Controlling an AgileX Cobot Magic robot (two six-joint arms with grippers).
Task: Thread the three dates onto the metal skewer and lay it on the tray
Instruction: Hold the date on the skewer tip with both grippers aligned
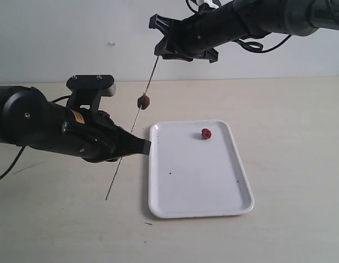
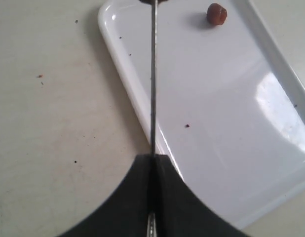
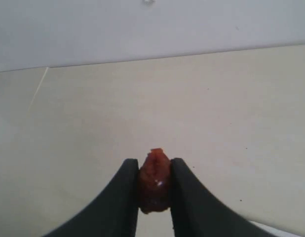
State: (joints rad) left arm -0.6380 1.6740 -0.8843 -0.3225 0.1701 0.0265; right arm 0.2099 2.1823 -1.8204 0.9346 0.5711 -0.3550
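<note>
My left gripper is shut on the metal skewer, which slants up from near the table toward my right gripper. One dark date is threaded on the skewer above the left gripper. In the left wrist view the skewer runs out from the shut left gripper over the edge of the tray. My right gripper is shut on a reddish date, held high by the skewer's upper tip. A third, red date lies on the white tray, also seen as the date from the left wrist.
The tray lies flat on the pale table, with a few dark specks on it. A white wall stands behind the table. The left arm's black body hangs low over the table's left side.
</note>
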